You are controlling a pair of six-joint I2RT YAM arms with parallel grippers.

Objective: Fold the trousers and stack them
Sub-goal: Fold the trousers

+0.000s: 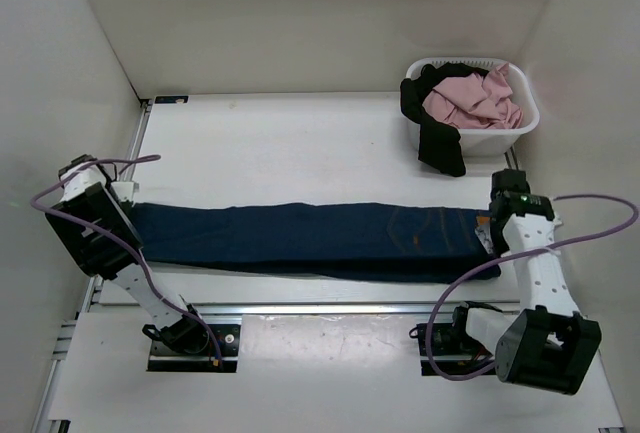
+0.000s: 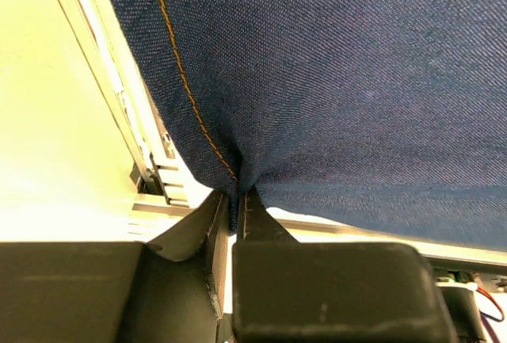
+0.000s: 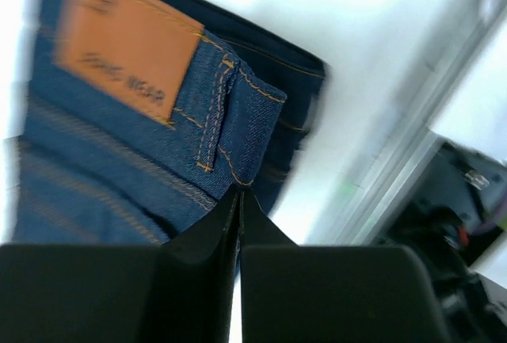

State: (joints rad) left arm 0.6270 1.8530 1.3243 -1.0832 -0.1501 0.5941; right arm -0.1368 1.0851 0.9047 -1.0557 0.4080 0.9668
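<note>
Along the near edge of the bench, the trousers are stretched out with both ends raised, long axis running left to right. The left gripper is clamped on the leg-hem end. The right gripper, closed, appears to nip the waistband beside the tan patch, though that view is blurred. Each arm has its nearer end.

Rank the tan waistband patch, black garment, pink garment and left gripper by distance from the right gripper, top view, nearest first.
From the right gripper:
1. tan waistband patch, right beside it.
2. black garment, hanging over the basket front.
3. pink garment, in the basket, farther back.
4. left gripper, far left, at the other end of the trousers.
</note>
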